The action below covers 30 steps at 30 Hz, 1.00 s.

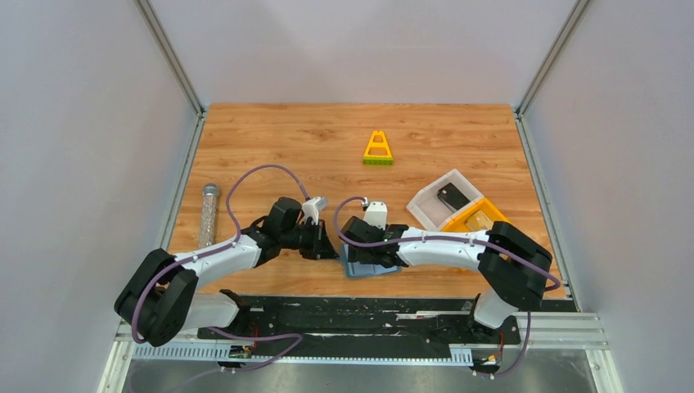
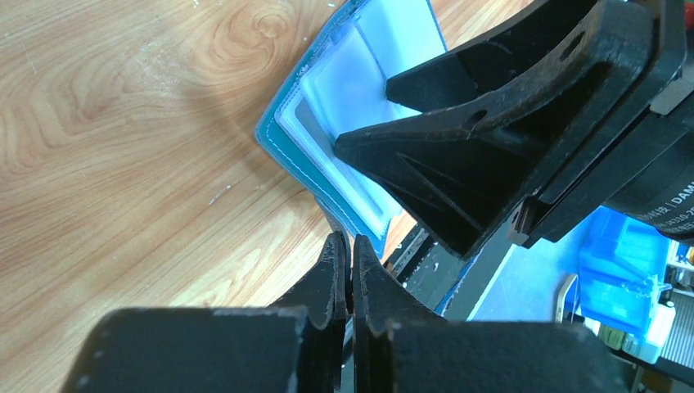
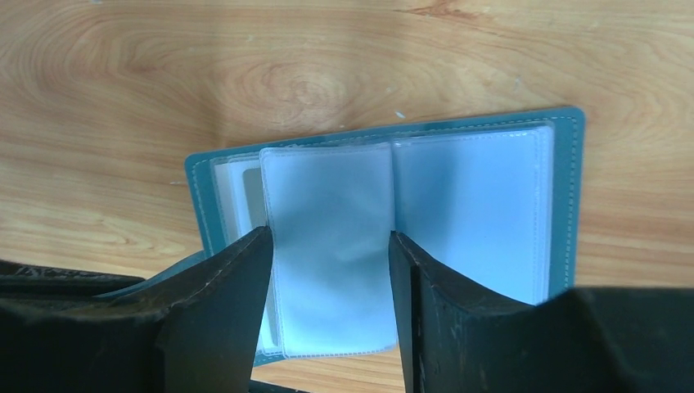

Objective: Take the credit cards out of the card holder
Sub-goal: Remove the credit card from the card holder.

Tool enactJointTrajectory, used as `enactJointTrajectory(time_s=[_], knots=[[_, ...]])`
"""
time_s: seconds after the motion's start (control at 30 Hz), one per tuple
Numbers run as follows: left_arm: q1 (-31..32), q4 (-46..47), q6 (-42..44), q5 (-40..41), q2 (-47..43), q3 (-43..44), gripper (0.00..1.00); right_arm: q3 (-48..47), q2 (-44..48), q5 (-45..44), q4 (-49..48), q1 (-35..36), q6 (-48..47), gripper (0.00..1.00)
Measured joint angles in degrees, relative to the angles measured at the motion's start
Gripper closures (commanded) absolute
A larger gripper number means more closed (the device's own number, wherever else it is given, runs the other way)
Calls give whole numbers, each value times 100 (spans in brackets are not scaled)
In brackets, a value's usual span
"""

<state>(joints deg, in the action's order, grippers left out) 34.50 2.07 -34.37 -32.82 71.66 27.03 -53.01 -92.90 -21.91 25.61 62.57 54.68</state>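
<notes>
Right gripper (image 3: 329,239) fills the foreground of its wrist view, jaws spread to either side of one clear sleeve (image 3: 327,184) of the card holder (image 3: 479,205). The sleeve's two long edges meet the fingers (image 3: 217,315); whether they squeeze it cannot be told. The card holder lies open and flat on the table (image 1: 270,139), blue cover down and clear sleeves up. A grey strip (image 3: 255,196) shows through the sleeve at the card holder's end on the left of that view, but too little of it shows to call it a card.

Left gripper (image 2: 350,264) has its jaws pressed together with the card holder's blue strap between them. Its tips are just beside the card holder's near corner.

From above, the left gripper is at the card holder's left edge and the right gripper is on top of it. Right of and beyond the card holder sits a white bin (image 1: 421,209) with a dark card (image 1: 452,195) in it, and a yellow bin (image 1: 470,214) touches that bin. Well beyond the card holder stands a yellow triangle (image 1: 377,149), and well to its left lies a clear tube (image 1: 209,214).
</notes>
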Motion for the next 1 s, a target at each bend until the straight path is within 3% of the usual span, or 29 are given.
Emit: enactJointTrajectory(time_s=[0.33,0.73,1.0], knots=[[0,-55,2,28,0,0,100,83,256,-531,695,0,367,46],[0,-61,13,31,-13,0,100,691,1617,-916,1545,-234,826,48],[0,-52,4,26,-74,0,100,699,2409,-101,505,-249,-20,47]])
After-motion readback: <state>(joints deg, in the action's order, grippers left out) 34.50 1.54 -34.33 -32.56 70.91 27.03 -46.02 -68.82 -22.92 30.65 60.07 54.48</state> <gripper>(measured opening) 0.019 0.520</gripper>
